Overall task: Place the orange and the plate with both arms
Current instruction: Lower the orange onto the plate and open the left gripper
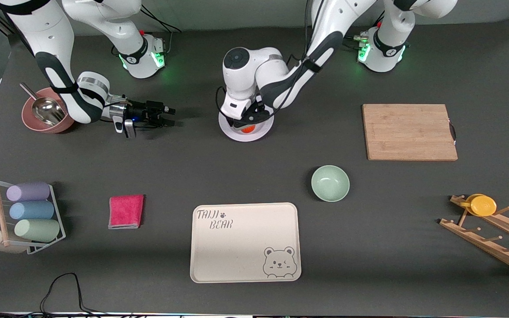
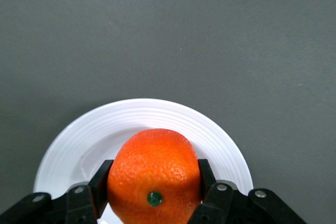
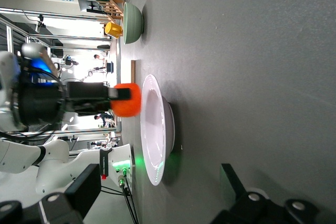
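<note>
The orange [image 2: 154,179] is being pinched by the left tool [image 2: 153,199] just above the plate [image 2: 79,145] mid-counter. If dropped off-centre, it could roll over the rim. The right tool [image 1: 162,114] is being kept waiting, spread, just above the counter.

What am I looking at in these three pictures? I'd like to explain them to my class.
Two white jointed robot arms work at a dark table. One picture looks down from across the table; the others come from cameras on each wrist. The left hand is shut on a small round bright orange fruit over a shallow glossy white plate. The right hand waits low beside the plate, toward the right arm's end. Nearer the camera lie a pale green bowl and a beige rectangular bear tray.
</note>
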